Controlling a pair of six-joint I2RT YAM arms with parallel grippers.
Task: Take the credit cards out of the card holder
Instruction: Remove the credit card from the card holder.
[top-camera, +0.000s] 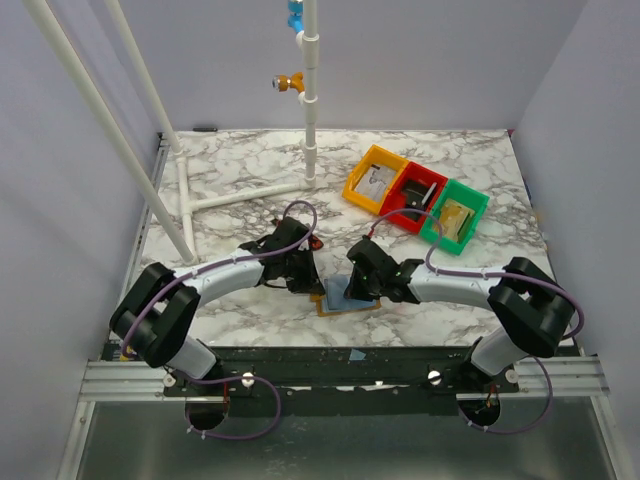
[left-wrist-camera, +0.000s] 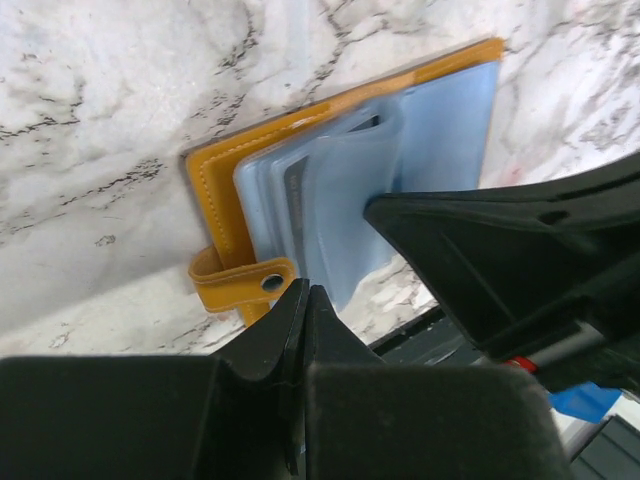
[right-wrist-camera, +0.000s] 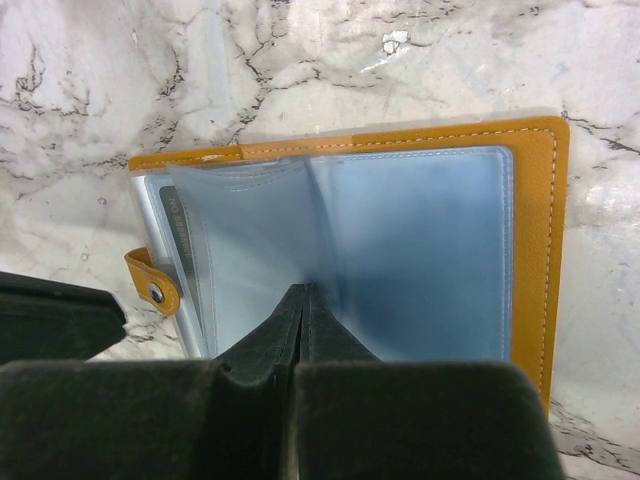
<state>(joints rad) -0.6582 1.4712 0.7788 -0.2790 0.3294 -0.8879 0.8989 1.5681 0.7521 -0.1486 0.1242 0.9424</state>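
Plainly, the card holder (right-wrist-camera: 540, 250) lies open flat on the marbled surface (right-wrist-camera: 400, 60) between the arms, long axis running from one arm to the other, the credit cards (right-wrist-camera: 178, 240) tucked in the clear sleeves (right-wrist-camera: 400, 250) of the half bearing the snap tab (right-wrist-camera: 152, 287), nearer the left tool (left-wrist-camera: 305, 300). Both tools are fully closed, the left beside the snap tab, the right tool (right-wrist-camera: 302, 300) pinching the sleeves near the fold. Only the wrist views show the card edges; the top view hides them.
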